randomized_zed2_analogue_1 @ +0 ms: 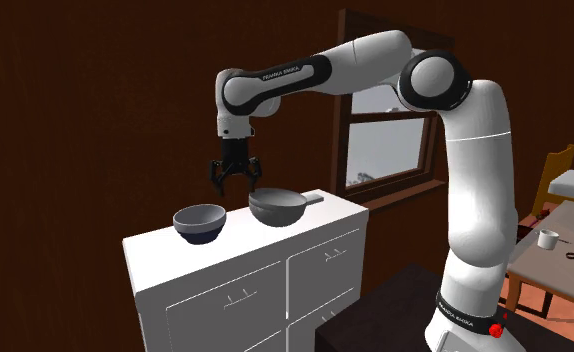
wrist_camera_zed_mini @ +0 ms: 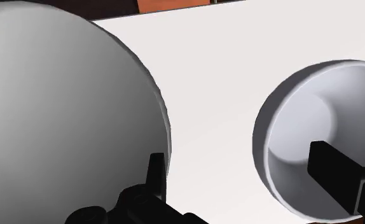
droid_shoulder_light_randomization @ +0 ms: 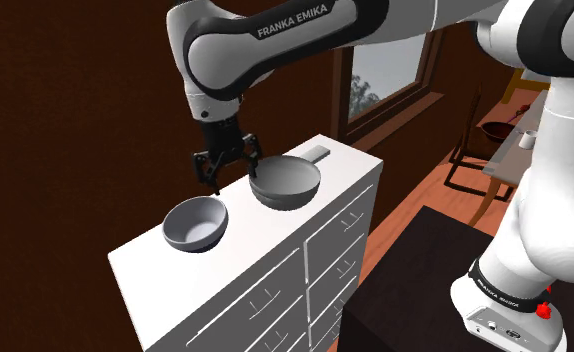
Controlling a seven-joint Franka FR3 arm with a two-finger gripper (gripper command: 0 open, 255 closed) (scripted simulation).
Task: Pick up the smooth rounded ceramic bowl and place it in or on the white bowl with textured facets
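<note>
Where the arm extends over the white dresser [droid_shoulder_light_randomization: 155, 258], we find the gripper [droid_shoulder_light_randomization: 233, 172] hanging above the top surface between 2 bowls. Its fingers are spread apart and nothing is clasped between them.

Both bowls stand upright on the dresser top, near each other but not touching. The darker grey bowl [droid_shoulder_light_randomization: 285, 183] sits toward the shoulder view's right, just beside the gripper. The lighter bowl [droid_shoulder_light_randomization: 195, 222] sits toward that view's left and farther from the dresser's front edge. We cannot tell from these views which bowl carries facets; both look smooth.

From the second exterior view, the gripper [randomized_zed2_analogue_1: 236, 185] points straight down over the gap between the lighter bowl [randomized_zed2_analogue_1: 199, 220] and the darker grey bowl [randomized_zed2_analogue_1: 275, 206].

At the wrist, the gripper [wrist_camera_zed_mini: 235, 153] straddles bare dresser top [wrist_camera_zed_mini: 213, 76]. 1 finger [wrist_camera_zed_mini: 156, 175] shows against the darker grey bowl [wrist_camera_zed_mini: 60, 114], the other against the lighter bowl [wrist_camera_zed_mini: 302, 121].
</note>
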